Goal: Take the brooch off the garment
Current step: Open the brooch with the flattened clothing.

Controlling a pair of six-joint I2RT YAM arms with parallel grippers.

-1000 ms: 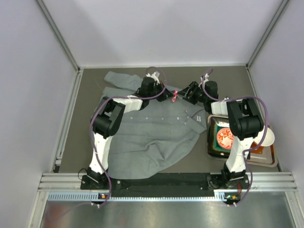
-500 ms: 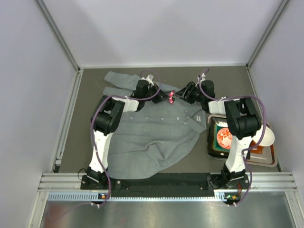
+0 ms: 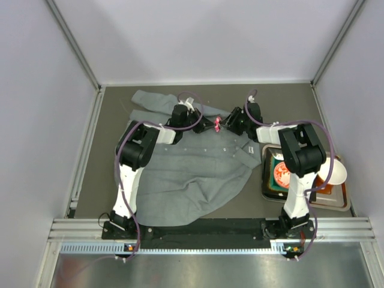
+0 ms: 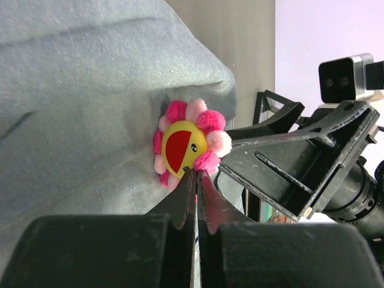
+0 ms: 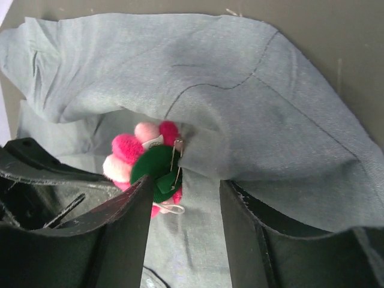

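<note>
I see two matching arms. The left arm [image 3: 124, 186] and right arm [image 3: 294, 201] have white lower links and bulky black joint housings, and a looping purple cable [image 3: 123, 139] trails along each. The left pincer [image 4: 196, 174] has slim, matte black wedge fingers. The right pincer [image 5: 183, 183] has broader, scuffed black ones. A silver twin-lens camera [image 4: 351, 75] sits on the right wrist.

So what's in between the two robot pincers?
The pink flower brooch, held in the left pincer's fingertips over the grey garment. The top view shows it between the left pincer and the right pincer; both wrist views show it close up.
</note>
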